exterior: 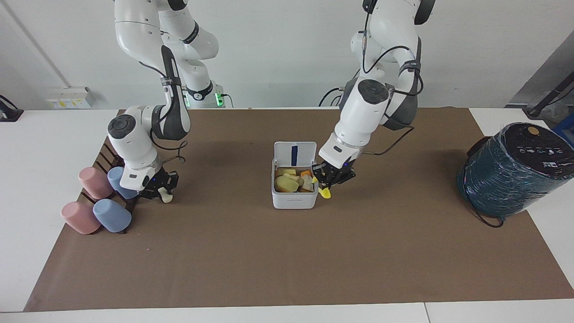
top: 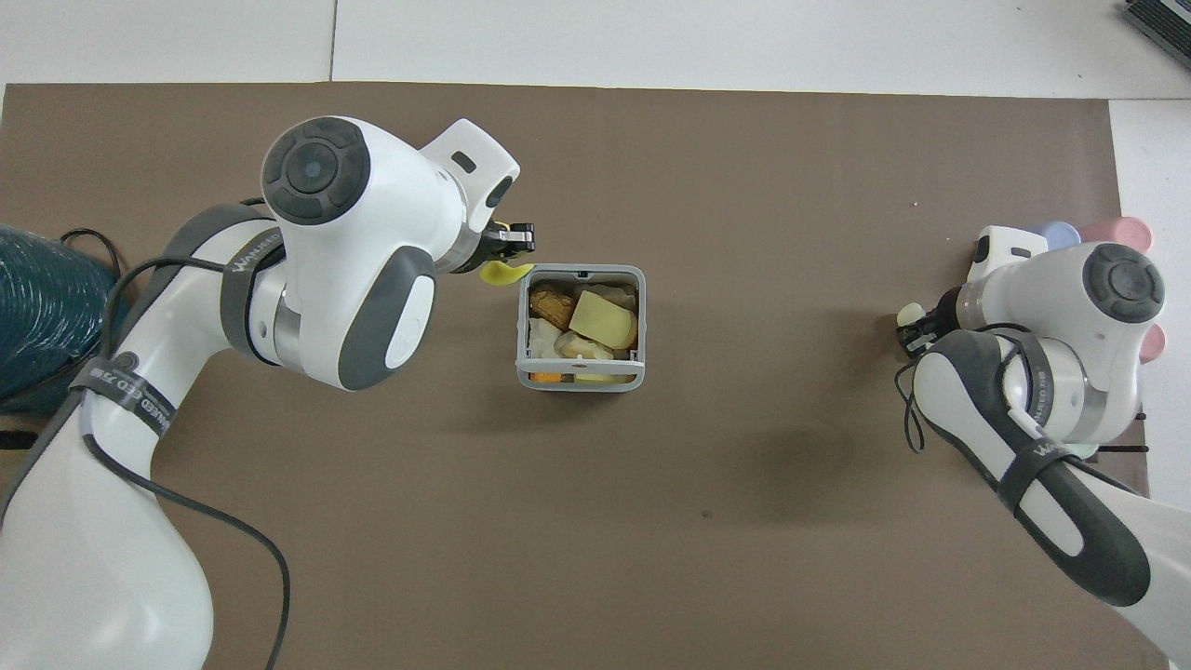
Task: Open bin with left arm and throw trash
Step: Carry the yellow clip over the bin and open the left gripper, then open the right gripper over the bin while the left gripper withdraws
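Note:
The white bin (exterior: 293,201) stands mid-table with its lid (exterior: 294,154) up, and several yellow, cream and orange pieces lie inside. It also shows in the overhead view (top: 579,380). My left gripper (exterior: 329,177) is shut on the bright yellow notched piece (exterior: 326,193). It holds the piece in the air beside the bin's rim, on the side toward the left arm's end (top: 502,273). My right gripper (exterior: 161,188) is down at the table, closing on the cream-white lump (exterior: 166,196), next to the cups.
Pink and blue pastel cups (exterior: 95,181) lie on a dark slatted rack at the right arm's end. A big dark teal wrapped cylinder (exterior: 515,170) with a cable stands at the left arm's end. Brown mat (exterior: 287,260) covers the table.

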Controlling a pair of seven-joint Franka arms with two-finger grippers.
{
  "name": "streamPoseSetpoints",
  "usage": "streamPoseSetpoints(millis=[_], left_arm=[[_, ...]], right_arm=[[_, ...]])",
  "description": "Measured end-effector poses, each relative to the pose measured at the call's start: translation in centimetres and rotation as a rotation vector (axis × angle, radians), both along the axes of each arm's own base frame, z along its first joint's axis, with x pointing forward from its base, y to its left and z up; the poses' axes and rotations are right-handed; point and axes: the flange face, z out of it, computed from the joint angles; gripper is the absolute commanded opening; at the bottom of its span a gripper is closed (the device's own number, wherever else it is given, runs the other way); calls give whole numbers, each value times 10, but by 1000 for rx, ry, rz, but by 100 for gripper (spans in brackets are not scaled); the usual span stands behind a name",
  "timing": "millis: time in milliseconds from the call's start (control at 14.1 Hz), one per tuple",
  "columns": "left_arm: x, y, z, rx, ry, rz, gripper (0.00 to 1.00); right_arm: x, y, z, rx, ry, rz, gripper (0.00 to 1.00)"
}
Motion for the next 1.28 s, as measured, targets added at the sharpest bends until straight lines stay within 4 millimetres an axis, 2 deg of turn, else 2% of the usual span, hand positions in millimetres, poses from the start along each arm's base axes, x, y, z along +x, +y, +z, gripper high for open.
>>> streamPoseSetpoints(millis=[71,142,213,355,568,710,923,994,1136,1278], left_arm=[[-9,-14,0,-4,8,8,72],[-16,-25,0,-6,12,5,100],[-22,-35,0,-7,15,-1,100],[-25,-39,1,-7,15,-4,100],[-21,-21,16,3,16,20,100],[-11,12,37,19,32,56,100],[13,80,77,47,52,54,100],[21,106,83,58,62,49,100],[35,159,90,71,69,40,100],[40,209,103,78,57,27,100]], right_arm=[[2,3,6,3,18,-28,0],[6,6,18,6,29,-62,0],[12,10,34,8,33,-104,0],[21,24,72,22,45,-219,0],[26,63,111,132,78,-426,0],[27,93,123,225,100,-567,0],[31,142,145,362,136,-779,0],[32,163,153,407,132,-837,0],[30,217,160,469,108,-927,0],[18,275,160,504,104,-985,0]])
